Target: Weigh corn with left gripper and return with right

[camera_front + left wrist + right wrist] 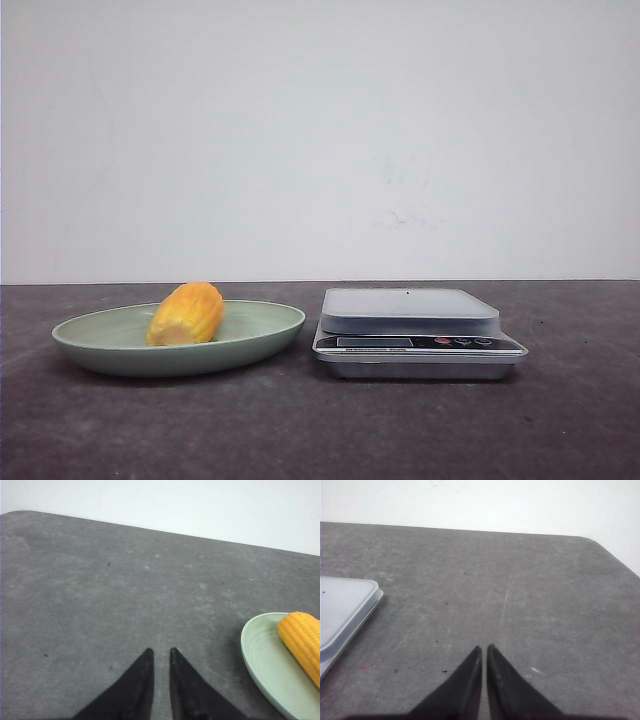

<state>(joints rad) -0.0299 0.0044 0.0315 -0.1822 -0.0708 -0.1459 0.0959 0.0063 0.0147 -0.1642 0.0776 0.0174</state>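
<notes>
The corn, a short yellow-orange cob, lies on its side in the green plate at the left of the table. The left wrist view shows the corn and the plate off to one side of my left gripper. That gripper hangs over bare table, its two black fingers close together with a narrow slit between them, holding nothing. My right gripper is shut and empty over bare table, apart from the scale. Neither gripper shows in the front view.
A silver kitchen scale with a flat pale platform and a dark button panel stands just right of the plate. The dark grey table ends at a white wall behind. A rounded table corner shows in the right wrist view.
</notes>
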